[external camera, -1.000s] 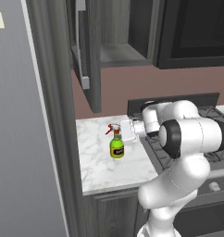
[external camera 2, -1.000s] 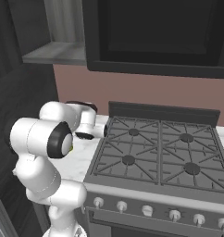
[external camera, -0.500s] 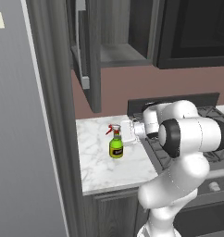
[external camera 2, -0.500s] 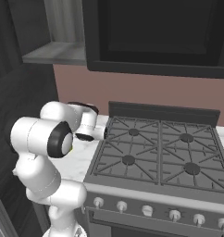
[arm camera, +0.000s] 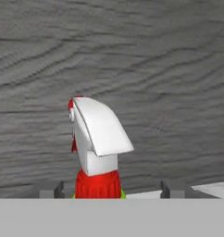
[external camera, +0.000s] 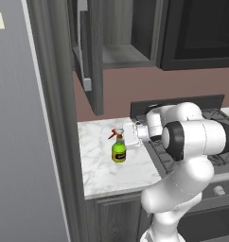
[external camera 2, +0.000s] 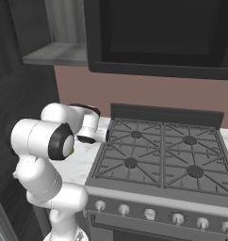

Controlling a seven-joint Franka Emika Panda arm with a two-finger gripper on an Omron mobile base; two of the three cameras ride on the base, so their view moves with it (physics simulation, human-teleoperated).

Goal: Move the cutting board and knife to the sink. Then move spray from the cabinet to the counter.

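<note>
Upright, spray (external camera: 118,150) on counter (external camera: 100,170), tool (external camera: 124,134) (jaws apart) around nozzle

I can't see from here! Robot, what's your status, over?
Gripper open, straddling the nozzle. Spray upright on the counter, below the open cabinet. Nothing in the way.
</note>
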